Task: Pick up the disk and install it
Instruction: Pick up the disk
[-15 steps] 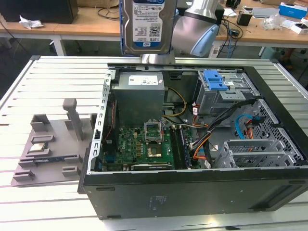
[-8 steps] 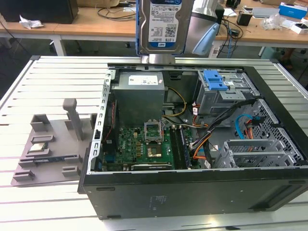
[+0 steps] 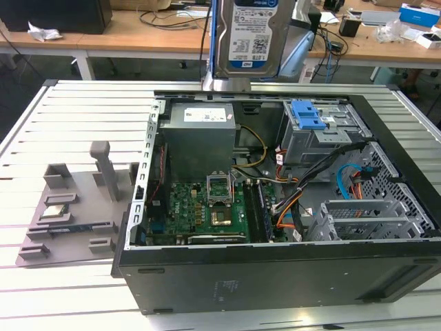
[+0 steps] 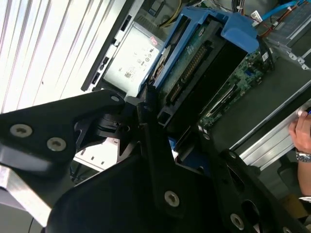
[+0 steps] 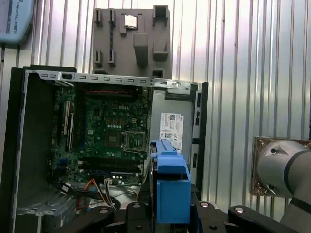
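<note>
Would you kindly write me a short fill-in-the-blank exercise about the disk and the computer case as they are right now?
1. The disk, clamped in the gripper, hangs ___ the open computer case.
2. The plastic frame around the disk's edges is coloured ___.
3. On the grey fixture, at the exterior view's left of the case, lies a small square silver ___.
Missing words: above; blue; chip.

Gripper (image 5: 171,214) faces down, fingers (image 5: 137,217) clamped on either side of the disk (image 5: 172,191); grey arm joint (image 5: 283,167) alongside.
</note>
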`<state>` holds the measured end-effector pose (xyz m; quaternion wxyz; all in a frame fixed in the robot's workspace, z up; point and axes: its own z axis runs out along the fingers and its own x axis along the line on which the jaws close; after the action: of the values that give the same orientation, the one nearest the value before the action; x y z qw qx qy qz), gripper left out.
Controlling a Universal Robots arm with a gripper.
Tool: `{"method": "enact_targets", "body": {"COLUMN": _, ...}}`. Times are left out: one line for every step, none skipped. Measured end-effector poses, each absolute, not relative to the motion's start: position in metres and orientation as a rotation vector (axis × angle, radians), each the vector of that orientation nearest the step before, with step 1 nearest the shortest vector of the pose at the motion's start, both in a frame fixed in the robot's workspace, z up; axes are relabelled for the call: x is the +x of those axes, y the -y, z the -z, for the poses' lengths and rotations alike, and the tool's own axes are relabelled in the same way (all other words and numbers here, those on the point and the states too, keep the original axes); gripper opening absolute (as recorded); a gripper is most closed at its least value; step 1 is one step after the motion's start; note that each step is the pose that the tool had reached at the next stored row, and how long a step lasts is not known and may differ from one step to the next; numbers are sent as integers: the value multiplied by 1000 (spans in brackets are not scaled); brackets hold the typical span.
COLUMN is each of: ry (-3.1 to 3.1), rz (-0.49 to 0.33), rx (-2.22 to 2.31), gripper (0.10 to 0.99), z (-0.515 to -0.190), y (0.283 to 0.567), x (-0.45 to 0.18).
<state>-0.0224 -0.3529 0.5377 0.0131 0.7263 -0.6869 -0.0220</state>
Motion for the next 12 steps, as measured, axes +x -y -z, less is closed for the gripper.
{"method": "enact_targets", "body": {"ry": 2140, "rz": 68, "rx": 2263, "gripper": 369, "z": -538, "y": 353, "x": -20}}
{"method": "enact_targets", "body": {"ry": 2140, "rz": 68, "rx": 2263, "gripper": 369, "z": -538, "y": 353, "x": -16}}
{"method": "enact_targets", "body": {"ry": 2140, "rz": 69, "rx": 2263, "gripper": 369, "z": -538, "y": 353, "x": -11}}
{"method": "enact_targets", "body": {"ry": 2140, "rz": 69, "rx": 2263, "gripper": 369, "z": -538, "y": 353, "x": -5}}
{"method": "enact_targets", "body": {"ry": 2140, "rz": 69, "rx": 2263, "gripper": 369, "z": -538, "y": 353, "x": 2}}
{"method": "enact_targets", "body": {"ry": 2140, "rz": 69, "rx": 2263, "gripper": 369, "z": -538, "y": 353, "x": 10}}
{"method": "enact_targets", "body": {"ry": 2140, "rz": 69, "rx": 2263, "gripper": 369, "z": -538, "y": 353, "x": 16}}
{"method": "enact_targets", "body": {"ry": 2140, "rz": 69, "rx": 2263, "gripper": 369, "z": -538, "y": 353, "x": 20}}
{"method": "enact_targets", "body": {"ry": 2140, "rz": 69, "rx": 2263, "gripper": 369, "z": -538, "y": 353, "x": 25}}
{"method": "enact_targets", "body": {"ry": 2140, "rz": 69, "rx": 2263, "gripper": 369, "z": -538, "y": 353, "x": 28}}
{"method": "enact_targets", "body": {"ry": 2140, "rz": 69, "rx": 2263, "gripper": 369, "z": -538, "y": 353, "x": 30}}
{"method": "enact_targets", "body": {"ry": 2140, "rz": 69, "rx": 2263, "gripper": 369, "z": -538, "y": 353, "x": 41}}
